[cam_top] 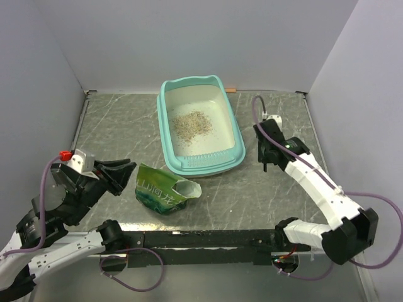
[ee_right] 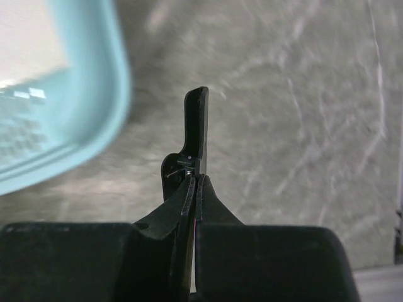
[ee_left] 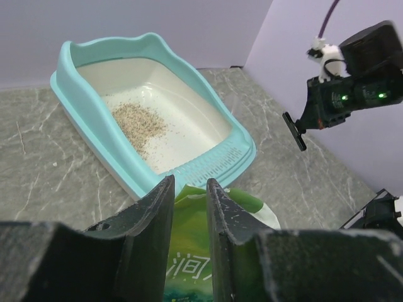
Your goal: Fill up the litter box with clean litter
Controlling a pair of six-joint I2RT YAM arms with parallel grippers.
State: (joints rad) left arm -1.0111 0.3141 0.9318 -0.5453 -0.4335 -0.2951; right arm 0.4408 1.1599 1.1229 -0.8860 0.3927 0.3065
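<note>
The left gripper (cam_top: 124,177) is hovering off the near-left corner of the litter box (cam_top: 204,162), its black fingers (ee_left: 151,217) standing partly apart with a narrow gap between them and gripping nothing. Just right of those fingertips, a glossy green bag (cam_top: 160,192) is lying on its side on the grey marbled table (cam_top: 119,123), its torn-open whitish mouth pointing toward the near end of the litter box and sitting just beside that end. In the left wrist view the bag is showing through the gap between the fingers, below them. The turquoise litter box is sitting at the middle of the table's far half, its long sides running away from the arms, and a thin, scattered patch of beige-grey clean litter (cam_top: 192,124) is lying on its whitish floor near the centre, leaving most of the floor bare. The right gripper (cam_top: 267,162) is hanging just beyond the litter box's near-right corner, apart from the rim, with its two fingers pressed flat together and a small black object caught between them.
</note>
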